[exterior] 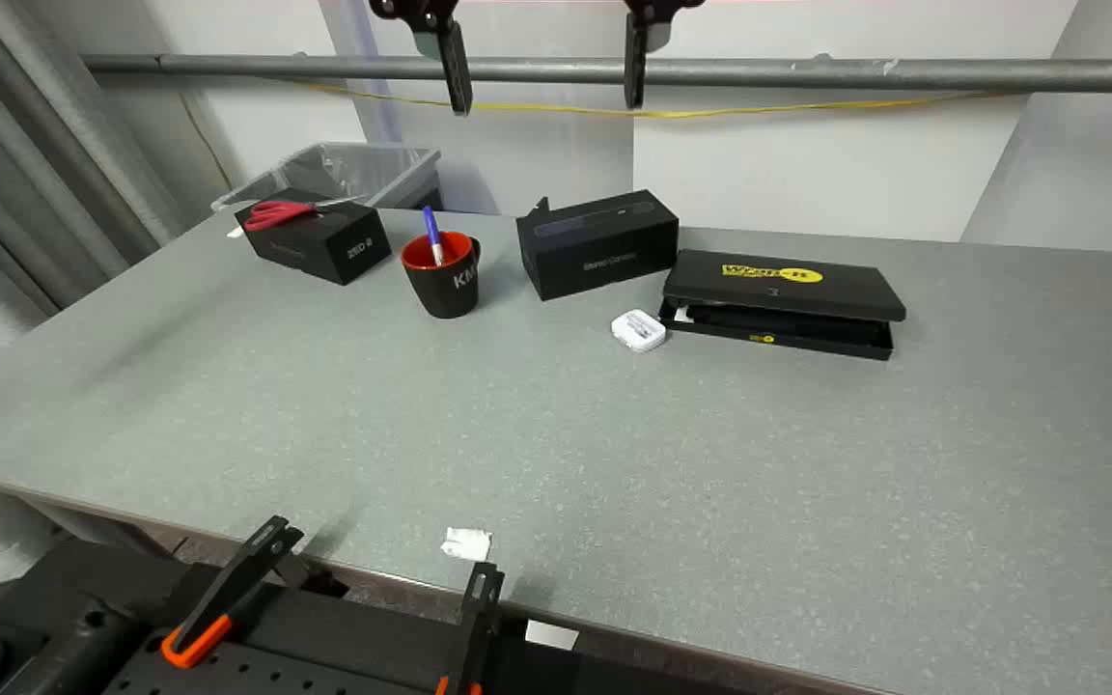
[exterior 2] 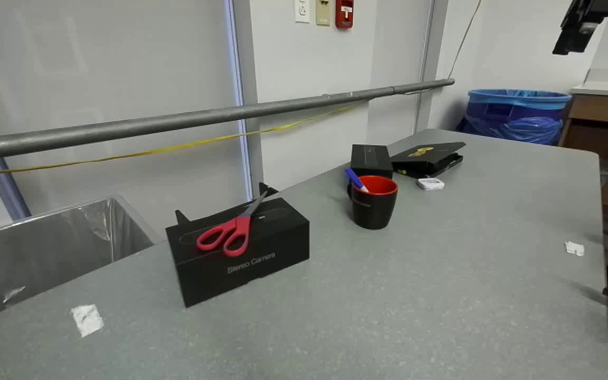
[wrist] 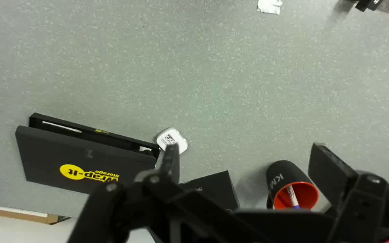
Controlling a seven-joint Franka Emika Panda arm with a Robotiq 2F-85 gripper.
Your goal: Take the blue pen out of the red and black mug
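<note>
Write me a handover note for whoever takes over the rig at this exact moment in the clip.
Gripper: the black two-fingered gripper is open and empty, high above the grey tabletop.
Things: the slim blue-and-white pen leans inside the small round black mug with a red inside, its blue end sticking out above the rim. The mug stands upright between the black rectangular box carrying red-handled scissors and a second black box.
Done: none of the removal yet; the pen is not gripped.
Left: come down to the mug, probably grip the pen's blue end, and lift it clear.
</note>
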